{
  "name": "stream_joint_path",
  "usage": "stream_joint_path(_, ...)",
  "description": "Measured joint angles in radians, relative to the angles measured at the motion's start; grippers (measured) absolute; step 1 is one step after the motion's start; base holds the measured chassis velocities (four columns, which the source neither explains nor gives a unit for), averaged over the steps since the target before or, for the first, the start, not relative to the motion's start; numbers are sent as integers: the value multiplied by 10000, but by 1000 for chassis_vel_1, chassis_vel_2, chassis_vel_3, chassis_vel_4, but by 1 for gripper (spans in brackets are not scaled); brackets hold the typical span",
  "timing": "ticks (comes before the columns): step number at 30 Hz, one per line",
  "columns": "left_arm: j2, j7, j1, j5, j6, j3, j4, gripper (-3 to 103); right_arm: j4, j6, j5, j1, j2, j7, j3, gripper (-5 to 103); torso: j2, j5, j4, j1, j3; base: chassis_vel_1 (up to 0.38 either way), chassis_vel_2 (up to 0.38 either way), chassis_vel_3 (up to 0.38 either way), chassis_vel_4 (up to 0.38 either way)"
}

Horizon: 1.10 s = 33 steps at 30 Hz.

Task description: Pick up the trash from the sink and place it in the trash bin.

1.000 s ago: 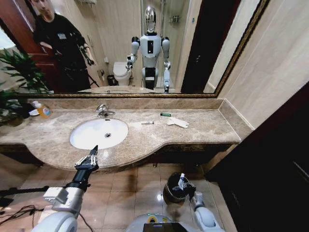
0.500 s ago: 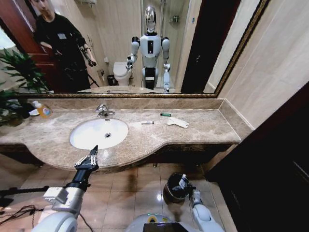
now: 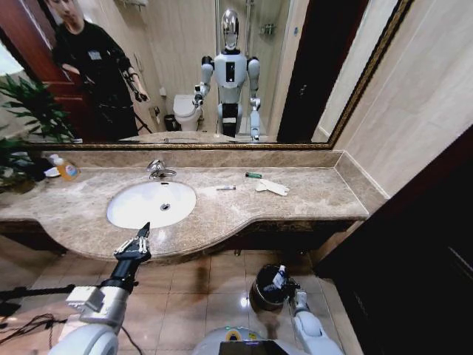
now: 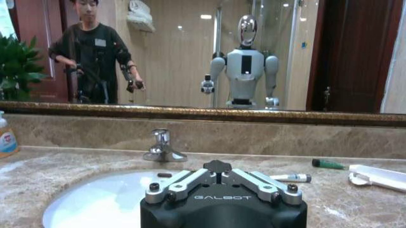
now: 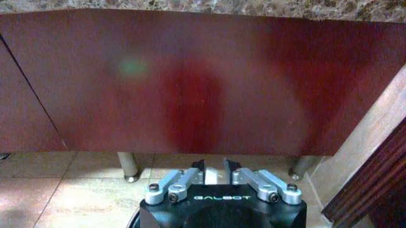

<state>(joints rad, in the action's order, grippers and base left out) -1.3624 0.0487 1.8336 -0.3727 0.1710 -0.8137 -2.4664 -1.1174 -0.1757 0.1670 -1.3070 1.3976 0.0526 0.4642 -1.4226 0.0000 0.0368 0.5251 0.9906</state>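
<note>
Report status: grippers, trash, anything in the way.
Left gripper shut, at the counter's front edge by the sink. Right gripper low over the bin. Trash on the counter beside the sink. Nothing in the way.

Scraps (image 3: 272,186) beside sink (image 3: 151,204); bin (image 3: 267,288) below.

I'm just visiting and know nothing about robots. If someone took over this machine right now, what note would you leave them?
Left tool: shut, holding nothing, hovering at the counter's front edge by the sink.
Right tool: low, just above the trash bin on the floor; its grip can't be judged.
Done: the basin looks bare of scraps; what the bin holds can't be seen.
Left: a white tube, a green piece and a white wrapper lie on the marble countertop, right of the sink, not yet binned.
</note>
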Motion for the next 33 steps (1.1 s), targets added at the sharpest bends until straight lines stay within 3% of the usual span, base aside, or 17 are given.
stream_joint_path(5, 0, 0, 0, 0, 0, 0, 1, 0, -41, -40, -126, -18, -3, 4, -8, 41, 0, 0, 0, 0, 0, 0, 0, 0, 0)
stream_joint_path(7, 0, 0, 0, 0, 0, 0, 1, 0, -67, -43, -151, -27, -3, 6, -9, 41, 0, 0, 0, 0, 0, 0, 0, 0, 0)
stream_joint_path(8, 0, 0, 0, 0, 0, 0, 0, 0, -116, -49, -186, -52, 5, 9, -13, 51, 0, 0, 0, 0, 0, 0, 0, 0, 0)
stream_joint_path(11, 0, 0, -1, 0, 0, 0, 0, 0, -175, -53, -248, -117, 23, 12, -14, 57, 0, 0, 0, 0, 0, 0, 0, 0, 0)
stream_joint_path(16, 0, 0, 0, 0, 0, 0, 1, 0, -200, -126, -472, -211, 28, 14, -15, 79, 0, 0, 0, 0, 0, 0, 0, 0, 0)
stream_joint_path(17, 0, 0, 0, 0, 0, 0, 1, 0, -200, -126, -472, -211, 28, 14, -15, 79, 0, 0, 0, 0, 0, 0, 0, 0, 0)
stream_joint_path(19, 0, 0, 0, 0, 0, 0, 1, 0, -303, -132, -534, -261, 93, 17, -19, 99, 0, 0, 0, 0, 0, 0, 0, 0, 0)
stream_joint_path(33, 0, 0, 0, 0, 0, 0, 0, 0, -1018, 13, -555, -625, 42, 119, 3, 100, 0, 0, 0, 0, 0, 0, 0, 0, 0)
